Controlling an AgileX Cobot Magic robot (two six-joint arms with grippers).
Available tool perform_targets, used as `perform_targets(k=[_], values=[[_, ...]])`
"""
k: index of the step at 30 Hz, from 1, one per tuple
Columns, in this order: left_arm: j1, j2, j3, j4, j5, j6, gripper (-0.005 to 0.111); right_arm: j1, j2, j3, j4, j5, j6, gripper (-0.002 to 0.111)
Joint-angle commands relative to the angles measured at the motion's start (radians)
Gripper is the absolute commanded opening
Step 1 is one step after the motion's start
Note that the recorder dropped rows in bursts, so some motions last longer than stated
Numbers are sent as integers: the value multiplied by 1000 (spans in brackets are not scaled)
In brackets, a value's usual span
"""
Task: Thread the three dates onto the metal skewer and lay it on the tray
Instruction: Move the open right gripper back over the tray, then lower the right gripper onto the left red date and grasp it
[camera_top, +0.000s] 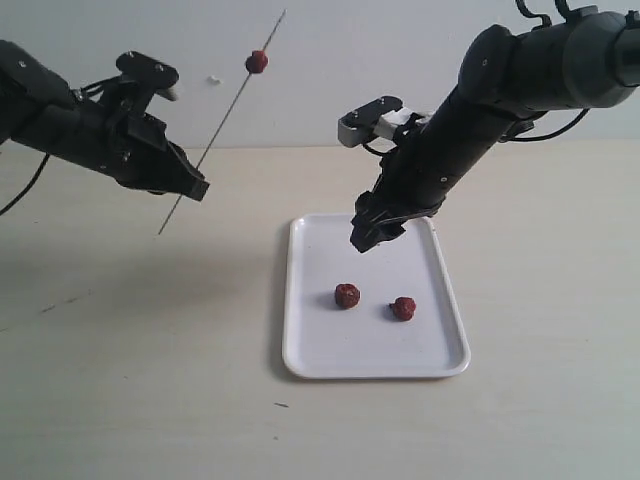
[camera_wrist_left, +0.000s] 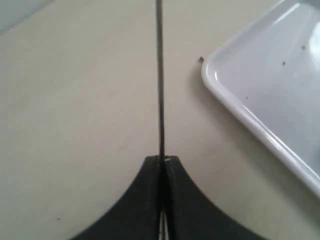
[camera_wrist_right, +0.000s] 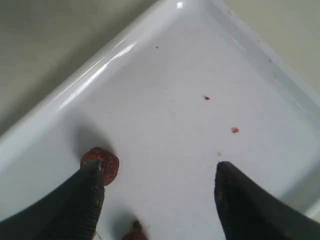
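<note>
My left gripper (camera_top: 198, 187) is shut on the thin metal skewer (camera_top: 225, 116), which slants up to the right above the table with one date (camera_top: 257, 62) threaded high on it. In the left wrist view the skewer (camera_wrist_left: 160, 75) runs straight out from the closed gripper (camera_wrist_left: 163, 159). Two dates (camera_top: 347, 295) (camera_top: 403, 308) lie on the white tray (camera_top: 300, 300). My right gripper (camera_top: 364, 238) hangs open over the tray's far part, empty. In the right wrist view one date (camera_wrist_right: 106, 162) shows beside a fingertip (camera_wrist_right: 92, 187) of the gripper (camera_wrist_right: 160, 172), another date (camera_wrist_right: 134, 232) at the frame edge.
The beige table (camera_top: 120, 380) stretches to the left of and in front of the tray. A corner of the tray (camera_wrist_left: 260, 95) shows in the left wrist view. Small red crumbs (camera_wrist_right: 234, 130) dot the tray floor. A pale wall (camera_top: 330, 60) stands behind.
</note>
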Motion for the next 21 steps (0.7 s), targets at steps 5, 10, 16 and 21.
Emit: perform_targets(k=[5,10,16,21], values=[[3,-32,-53,250,144,-233,0,-2,-7,-34,7,171,-9,62],[18,-30,-53,268,142,-240,0,-2,4,-32,-5,197,-70,62],[22,-30,-53,268,142,-244,0,-2,22,-32,32,193,-93,62],[22,-30,-53,266,142,-250,0,44,39,-32,21,177,-94,62]])
